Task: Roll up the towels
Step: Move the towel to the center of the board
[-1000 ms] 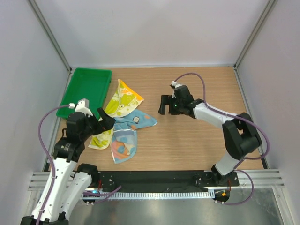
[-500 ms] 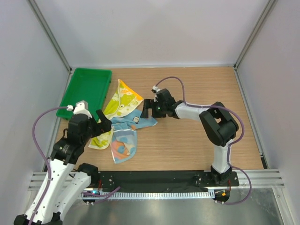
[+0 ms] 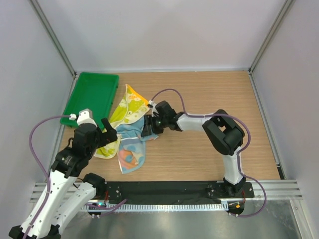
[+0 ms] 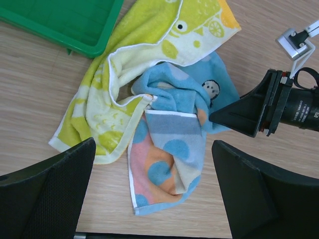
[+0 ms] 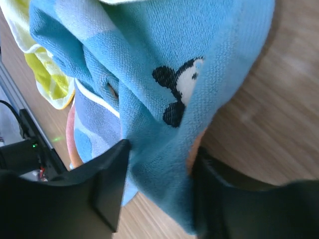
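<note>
— What's in front of the left claw (image 4: pixel 153 145), with its fingers spread that wide?
— A crumpled light blue printed cloth towel (image 4: pixel 169 127), just ahead. A yellow-green printed cloth towel (image 4: pixel 144 35) overlaps it ahead-left, with a green plastic tray (image 4: pixel 65 20) beyond. The black right claw (image 4: pixel 224 117) touches the blue towel's right side.

Blue towel (image 4: pixel 169 147): light blue, orange-pink patches, cartoon face; unrolled, bunched at its upper end, spread below.
Yellow-green towel (image 4: pixel 94 107): white and orange prints; unrolled, rumpled, touching the blue towel's left edge.
</note>
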`<state>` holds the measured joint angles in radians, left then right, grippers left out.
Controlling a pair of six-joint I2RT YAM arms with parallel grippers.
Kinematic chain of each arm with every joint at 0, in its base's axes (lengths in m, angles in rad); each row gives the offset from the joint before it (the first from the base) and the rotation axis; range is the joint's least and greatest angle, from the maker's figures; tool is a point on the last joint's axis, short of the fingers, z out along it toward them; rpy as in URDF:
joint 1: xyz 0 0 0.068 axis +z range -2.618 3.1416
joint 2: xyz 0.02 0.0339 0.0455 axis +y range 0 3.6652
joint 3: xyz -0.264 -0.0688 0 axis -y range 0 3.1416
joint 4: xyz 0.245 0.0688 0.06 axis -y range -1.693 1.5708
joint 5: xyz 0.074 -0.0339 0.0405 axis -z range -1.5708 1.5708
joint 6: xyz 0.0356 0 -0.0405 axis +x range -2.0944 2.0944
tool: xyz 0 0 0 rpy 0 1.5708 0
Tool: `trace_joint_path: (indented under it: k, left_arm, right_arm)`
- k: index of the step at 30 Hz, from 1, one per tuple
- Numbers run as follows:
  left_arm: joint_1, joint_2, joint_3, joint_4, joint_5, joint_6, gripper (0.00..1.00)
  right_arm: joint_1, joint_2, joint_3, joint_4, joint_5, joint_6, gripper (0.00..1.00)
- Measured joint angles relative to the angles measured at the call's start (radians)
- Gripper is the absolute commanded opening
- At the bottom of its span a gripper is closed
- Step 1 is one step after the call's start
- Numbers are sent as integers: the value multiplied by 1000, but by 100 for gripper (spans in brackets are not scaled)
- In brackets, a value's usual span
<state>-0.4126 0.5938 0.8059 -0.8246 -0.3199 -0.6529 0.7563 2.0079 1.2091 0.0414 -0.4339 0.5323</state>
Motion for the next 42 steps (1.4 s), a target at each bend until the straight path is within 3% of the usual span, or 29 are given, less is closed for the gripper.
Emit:
trace_joint_path:
  k: [4,5,6,12,20,28,29,30,31,32,33,35,42]
  left_arm:
    - [-24,-15,0,-17,-38,-11,100]
    - [-26,-19,0,-19,-45,-14,100]
    - [-32,-26,0,-21,-52,-19,100]
    - [-46,-38,0,-24,-64,-19,100]
    - [-46,-32,0,-13,-29,8,100]
    - [-46,19,-1,31,103,46,91]
    - [-46,35,-1,34,122,52,91]
    - [-46,51,-1,38,138,57,90]
    - [-46,69,-1,42,154,60,90]
    - [-47,89,-1,48,171,61,90]
    - [-50,109,-1,53,187,61,90]
    - [-63,147,-1,63,206,59,89]
    - [-229,324,-34,165,206,-24,85]
  right_arm:
    - [12,30,27,-46,-21,-11,21]
    - [14,35,29,-54,-23,-13,6]
    - [14,40,30,-61,-22,-13,1]
    - [15,40,33,-84,8,-8,1]
    - [-10,-26,63,-239,206,-47,1]
    - [-178,-253,-16,-402,428,-39,1]
    - [-228,-289,-36,-426,446,-31,5]
    - [-276,-317,-52,-446,462,-25,19]
    - [-334,-346,-68,-468,478,-18,38]
    - [-383,-372,-84,-491,500,-6,79]
    - [-431,-395,-96,-516,528,-3,93]
    - [-478,-435,-115,-568,570,-6,99]
    - [-441,-561,-204,-644,570,-11,100]
